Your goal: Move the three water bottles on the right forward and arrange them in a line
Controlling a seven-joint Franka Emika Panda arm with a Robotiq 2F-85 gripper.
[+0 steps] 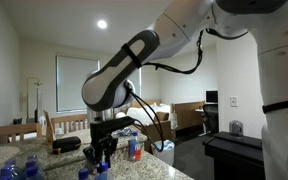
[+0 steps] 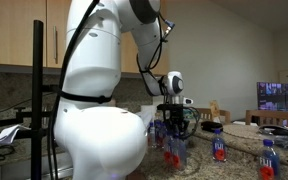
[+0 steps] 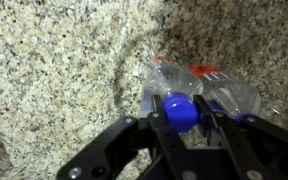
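1. Wrist view first: the gripper point(image 3: 181, 120) is clamped down tight, fingers point(image 3: 156, 118) pinching either side of a blue cap point(image 3: 181, 106). It has a bottle point(image 3: 222, 93) by the neck.
2. That bottle's clear body and red label band show just beyond the cap, over the speckled granite counter point(image 3: 54, 60). I cannot tell whether its base is on the stone or lifted off it.
3. In an exterior view the gripper point(image 1: 102, 150) hangs low over the counter, and a red-and-blue-labelled neighbour point(image 1: 134, 148) stands just to its right.
4. At the near left of that view sit some blurred blue bottles point(image 1: 9, 170), well apart from the action.
5. In an exterior view the gripper point(image 2: 174, 120) sits atop a tight bunch point(image 2: 174, 152) of red-labelled bottles. A spare bottle point(image 2: 220, 146) and an end bottle point(image 2: 269, 160) stand apart, further right.
6. Progress, as I read it: one bottle is in hand, and no tidy line of three shows in any view. It looks early, with this one to set down, then the others to bring forward and line up.
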